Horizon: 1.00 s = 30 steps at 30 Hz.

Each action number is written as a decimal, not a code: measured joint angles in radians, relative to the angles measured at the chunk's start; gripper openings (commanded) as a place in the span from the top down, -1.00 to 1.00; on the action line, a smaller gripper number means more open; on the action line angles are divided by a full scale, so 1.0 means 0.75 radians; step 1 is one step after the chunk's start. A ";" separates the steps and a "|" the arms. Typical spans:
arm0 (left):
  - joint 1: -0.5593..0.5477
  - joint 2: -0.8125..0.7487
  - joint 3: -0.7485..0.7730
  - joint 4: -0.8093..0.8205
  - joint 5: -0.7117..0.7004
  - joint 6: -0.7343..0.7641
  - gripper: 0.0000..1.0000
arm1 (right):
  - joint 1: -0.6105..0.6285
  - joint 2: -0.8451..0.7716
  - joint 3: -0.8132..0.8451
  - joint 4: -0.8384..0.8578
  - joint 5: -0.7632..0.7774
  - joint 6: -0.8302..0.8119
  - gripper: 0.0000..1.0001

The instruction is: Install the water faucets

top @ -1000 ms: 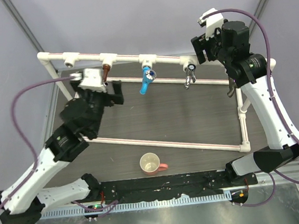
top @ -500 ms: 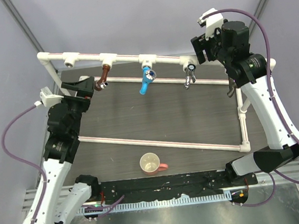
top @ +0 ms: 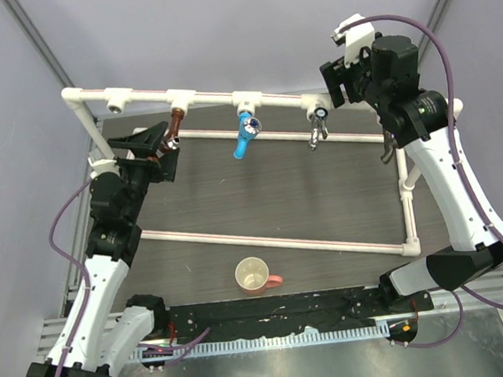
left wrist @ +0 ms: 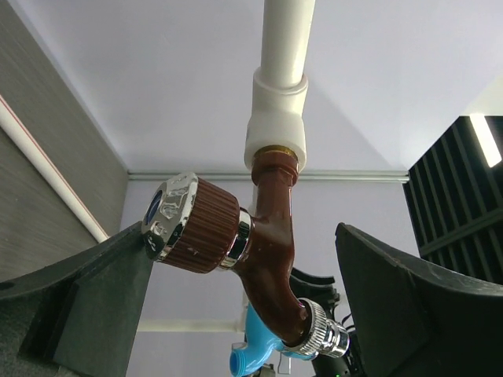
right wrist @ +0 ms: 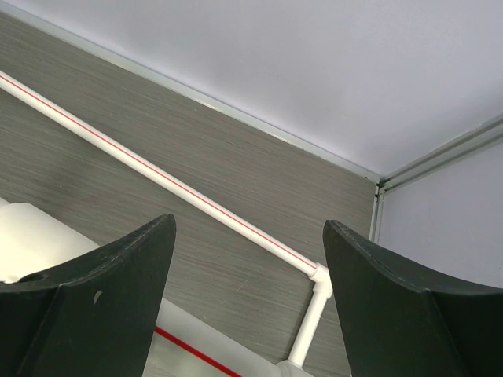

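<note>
1. Copper faucet (left wrist: 267, 236) hangs from its tee (left wrist: 277, 118), between my left tool's (left wrist: 240, 267) wide, empty jaws.
2. I'd close squarely on the body, then twist gently.
3. Right tool (right wrist: 247, 302) gapes, empty.

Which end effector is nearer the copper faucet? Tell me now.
Left. The left end effector straddles the copper faucet, jaws open either side. The right end effector hangs open far off to the right, beyond the chrome faucet.
</note>
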<state>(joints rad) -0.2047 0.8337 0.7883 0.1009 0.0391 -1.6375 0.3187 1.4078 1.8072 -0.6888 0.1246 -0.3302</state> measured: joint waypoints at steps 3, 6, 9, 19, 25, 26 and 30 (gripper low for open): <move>0.000 0.021 0.000 0.018 0.020 -0.034 -0.85 | 0.000 0.000 0.000 0.002 0.001 0.000 -0.65; 0.000 0.050 0.000 0.034 0.034 -0.057 -0.60 | 0.001 0.000 0.000 0.001 0.000 0.000 -0.65; 0.000 0.058 0.000 0.027 0.035 -0.075 -0.25 | 0.001 0.000 0.000 0.002 0.001 0.000 -0.65; 0.020 0.024 0.020 -0.034 -0.073 0.000 0.68 | 0.001 -0.001 -0.002 0.004 0.005 -0.002 -0.65; 0.013 0.035 0.144 -0.170 -0.114 0.301 0.87 | 0.001 -0.001 -0.002 0.003 -0.005 -0.001 -0.65; 0.011 0.041 0.169 -0.192 -0.119 0.369 0.88 | 0.001 -0.001 -0.002 0.003 -0.005 -0.001 -0.65; -0.016 0.069 0.254 -0.253 -0.148 0.604 0.92 | 0.001 -0.001 -0.002 0.005 -0.004 -0.001 -0.65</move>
<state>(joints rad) -0.2169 0.8856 0.9791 -0.0891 -0.0715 -1.1843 0.3191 1.4075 1.8061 -0.6853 0.1219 -0.3305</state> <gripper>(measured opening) 0.470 0.823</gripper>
